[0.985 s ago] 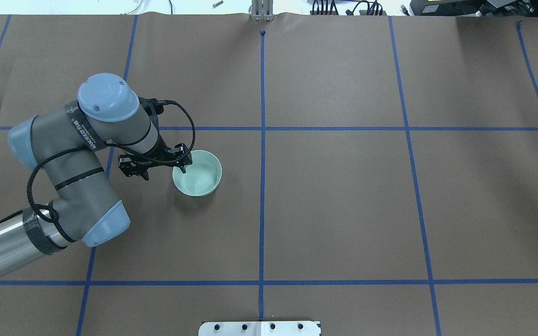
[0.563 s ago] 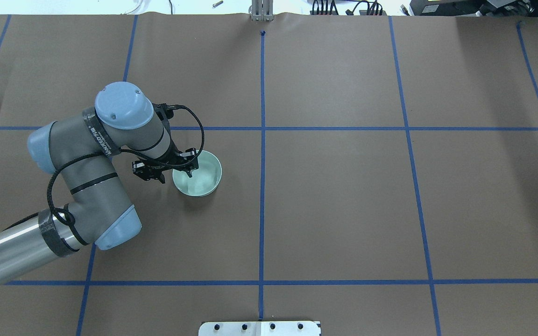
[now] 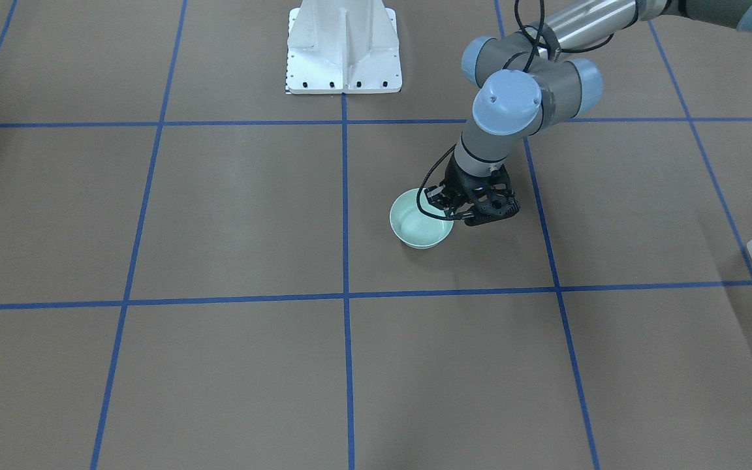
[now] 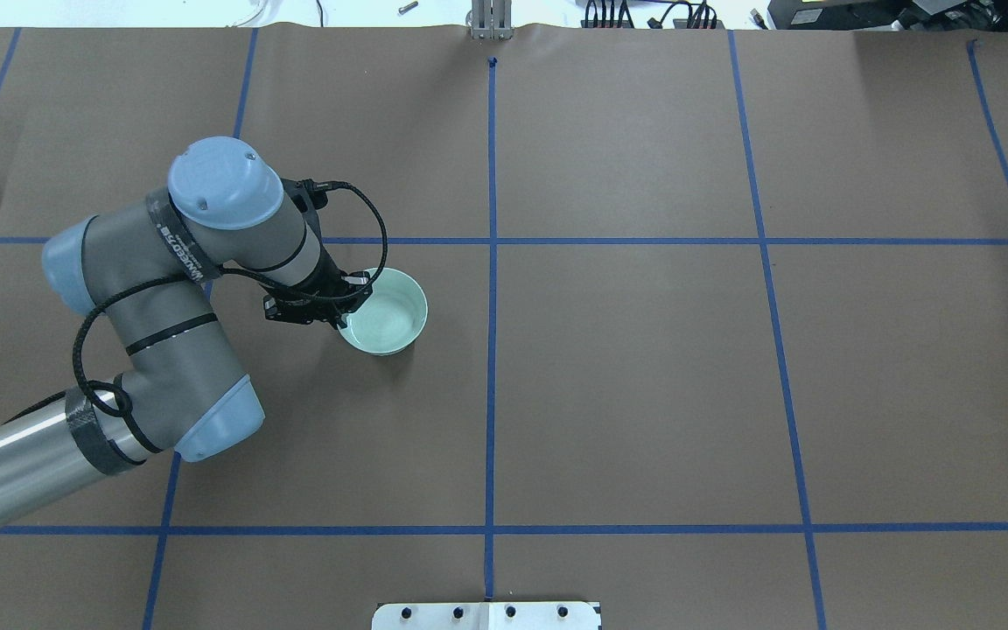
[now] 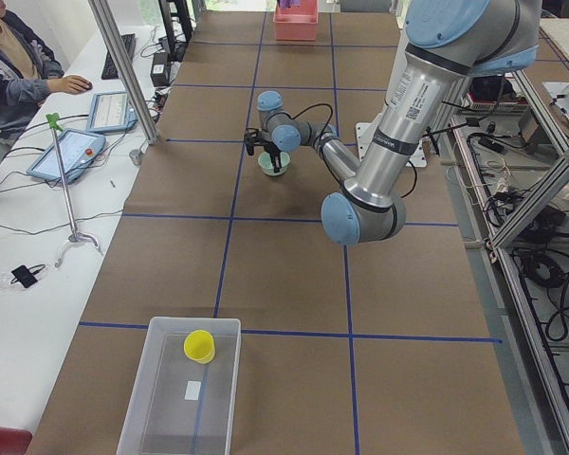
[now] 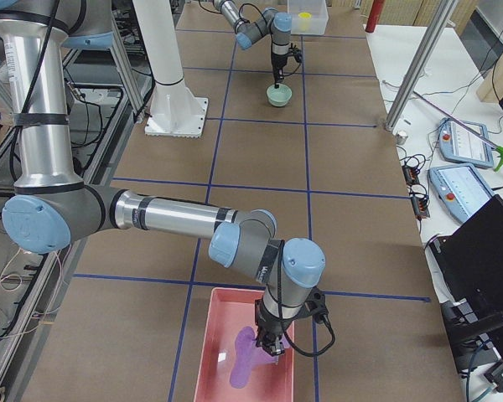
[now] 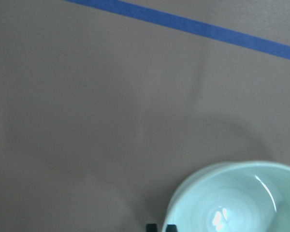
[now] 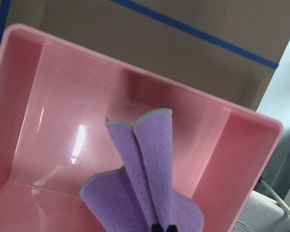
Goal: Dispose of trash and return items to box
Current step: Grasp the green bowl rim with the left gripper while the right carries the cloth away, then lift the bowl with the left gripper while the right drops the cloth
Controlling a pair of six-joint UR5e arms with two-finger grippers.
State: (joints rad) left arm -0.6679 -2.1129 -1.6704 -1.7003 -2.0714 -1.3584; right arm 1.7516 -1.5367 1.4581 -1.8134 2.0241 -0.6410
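Left gripper [image 4: 348,311] pinches rim of smooth round mint bowl [image 4: 390,313] at its 9 o'clock. Right gripper [image 8: 163,227] pinches fuzzy purple cloth [image 8: 150,164] over glossy pink bin [image 8: 63,106].

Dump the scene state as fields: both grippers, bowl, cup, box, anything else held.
left gripper: shut on the rim of the bowl
bowl: mint green, upright, empty, out on the brown table cover, not in the box
cup: yellow, inside the box
box: translucent, at the table end on the robot's left
right gripper: shut on the purple cloth, which hangs over the pink tray
pending: bowl not yet in the box
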